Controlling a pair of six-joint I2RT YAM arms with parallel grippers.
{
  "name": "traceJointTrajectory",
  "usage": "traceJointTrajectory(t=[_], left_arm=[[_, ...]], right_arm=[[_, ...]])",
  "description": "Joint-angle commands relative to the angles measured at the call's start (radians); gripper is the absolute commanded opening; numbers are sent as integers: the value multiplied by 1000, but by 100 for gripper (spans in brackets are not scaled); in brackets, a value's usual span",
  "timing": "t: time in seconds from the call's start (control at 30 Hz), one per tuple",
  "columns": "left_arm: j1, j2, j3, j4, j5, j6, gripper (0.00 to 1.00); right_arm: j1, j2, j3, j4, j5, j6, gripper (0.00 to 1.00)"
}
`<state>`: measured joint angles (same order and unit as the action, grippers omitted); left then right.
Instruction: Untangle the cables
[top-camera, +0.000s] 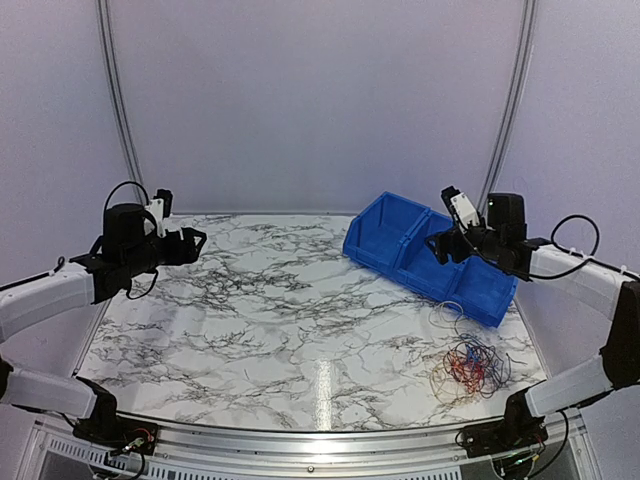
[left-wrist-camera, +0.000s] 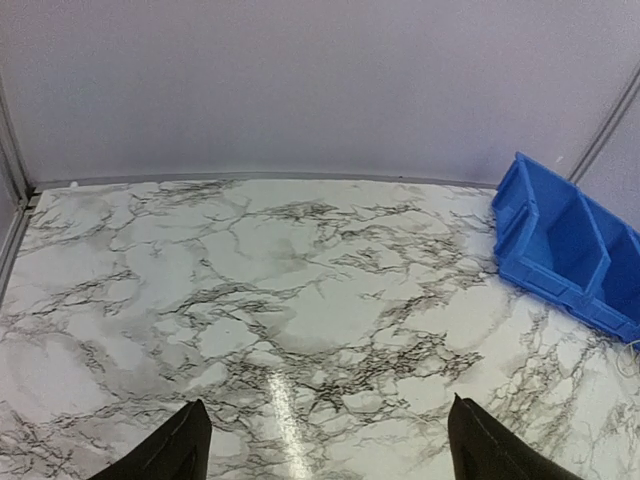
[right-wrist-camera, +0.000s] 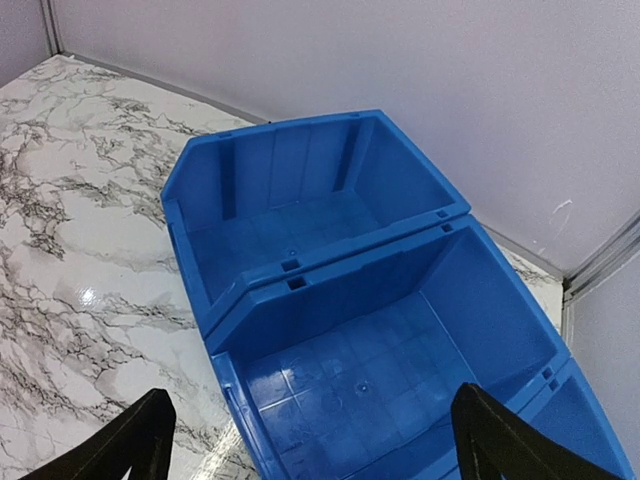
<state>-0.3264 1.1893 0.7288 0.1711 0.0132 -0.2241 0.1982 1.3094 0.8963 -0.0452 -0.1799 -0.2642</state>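
No strand is grasped yet. The cables (top-camera: 470, 365), a loose nest of hair-thin red, blue and tan loops, lie on the glossy marbled tabletop (top-camera: 260, 320), near the rigid blue plastic bin (top-camera: 430, 255) on its robot-facing side. The left fingers (left-wrist-camera: 185, 440) and right fingers (right-wrist-camera: 140, 440) stand wide apart and empty. Next, I judge, the right arm must drop in front of the bin and pinch a single strand.

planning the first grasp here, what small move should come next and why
Probably swing the right gripper toward the near edge and down over the cables. Its jaws stand open above the blue bin, while the tangle lies on the table closer to that arm's base, untouched.
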Motion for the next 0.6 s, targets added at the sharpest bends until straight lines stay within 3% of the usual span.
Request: traceJointTrajectory(t=[0.0, 0.17, 0.3, 0.47, 0.57], left_arm=[[-69, 8, -9, 104, 133, 14, 84], [-202, 48, 72, 64, 89, 24, 79], [-338, 131, 240, -69, -36, 53, 77], [-445, 229, 358, -89, -43, 126, 76], [-463, 266, 330, -37, 9, 140, 73]], right_arm=[[-1, -5, -29, 83, -72, -14, 97], [0, -41, -47, 25, -240, -139, 98], [4, -83, 12, -147, -329, -246, 89], [13, -171, 67, -389, -384, -388, 72], [16, -229, 54, -501, -372, -483, 53]])
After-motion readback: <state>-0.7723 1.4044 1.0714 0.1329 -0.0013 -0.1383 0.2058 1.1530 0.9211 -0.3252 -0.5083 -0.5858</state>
